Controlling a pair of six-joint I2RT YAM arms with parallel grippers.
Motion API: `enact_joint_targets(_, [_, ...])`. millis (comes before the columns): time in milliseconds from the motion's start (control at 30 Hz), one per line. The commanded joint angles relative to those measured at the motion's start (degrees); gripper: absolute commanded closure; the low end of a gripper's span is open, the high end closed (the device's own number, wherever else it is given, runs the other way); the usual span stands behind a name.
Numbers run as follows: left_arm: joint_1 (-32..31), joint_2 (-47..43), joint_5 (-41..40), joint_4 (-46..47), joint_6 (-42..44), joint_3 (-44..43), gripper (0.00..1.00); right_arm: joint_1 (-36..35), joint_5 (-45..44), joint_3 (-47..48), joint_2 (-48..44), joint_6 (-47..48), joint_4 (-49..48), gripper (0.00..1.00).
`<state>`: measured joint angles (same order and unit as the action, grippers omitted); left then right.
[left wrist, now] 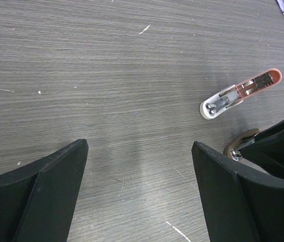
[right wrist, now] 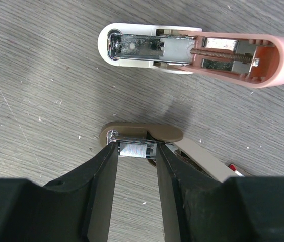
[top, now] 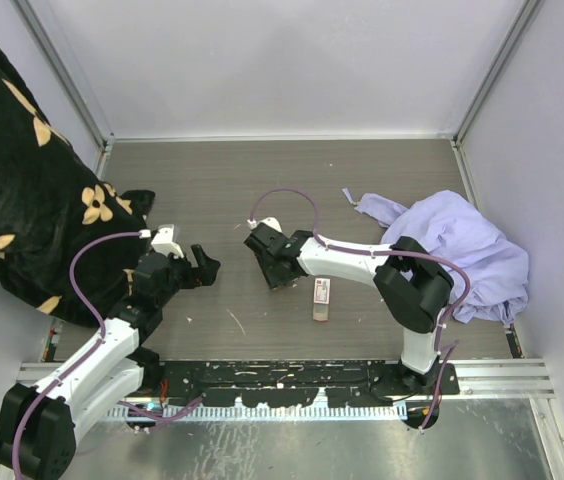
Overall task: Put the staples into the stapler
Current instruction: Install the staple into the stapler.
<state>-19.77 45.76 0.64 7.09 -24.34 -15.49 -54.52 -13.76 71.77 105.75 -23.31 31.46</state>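
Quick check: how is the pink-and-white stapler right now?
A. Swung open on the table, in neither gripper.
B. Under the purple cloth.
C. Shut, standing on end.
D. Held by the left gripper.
A: the stapler lies swung open on the table, metal channel showing, clear of the left gripper and the right gripper.

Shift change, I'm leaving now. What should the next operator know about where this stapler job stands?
Left gripper: open, empty, hovering off to the side.
Right gripper: fingers close on either side of the staples, which sit on a tan piece; firm grip not confirmed.
Stapler: lies opened flat just beyond them, no staples visible in its magazine.
Done: stapler opened. Left: get the staples into the magazine, close the stapler.
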Motion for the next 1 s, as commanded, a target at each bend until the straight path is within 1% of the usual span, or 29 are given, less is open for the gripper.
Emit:
enact_joint_targets(0, [-0.01, -0.16, -0.97, 4.07, 1.18, -0.07, 0.13, 0.24, 0.66, 2.32, -3.35, -0.61, -1.12, 0.59])
enact_joint_targets(600, [-0.04, -0.22, -1.0, 4.07, 1.22, 0.02, 0.13, 0.92, 0.71, 1.78, -6.66, -2.49, -1.6, 0.6])
enact_joint_targets(633, [-0.03, -0.16, -1.0, 4.07, 1.21, 0.0, 0.13, 1.22, 2.92, 1.42, -6.55, -2.71, -2.06, 0.6])
enact_joint_targets(700, [-0.05, -0.14, -0.97, 4.07, 1.22, -0.02, 0.13, 1.89, 5.55, 0.53, -6.57, -3.23, -3.31, 0.56])
enact_joint_targets(833, [-0.01, -0.15, -1.02, 4.07, 1.21, 0.08, 0.13, 2.7, 7.3, -0.93, -6.86, -4.15, -5.19, 0.46])
enact_joint_targets(967, [-0.01, -0.1, -1.0, 4.16, 1.18, 0.02, 0.13, 3.33, 7.8, -1.9, -6.7, -4.7, -5.7, 0.42])
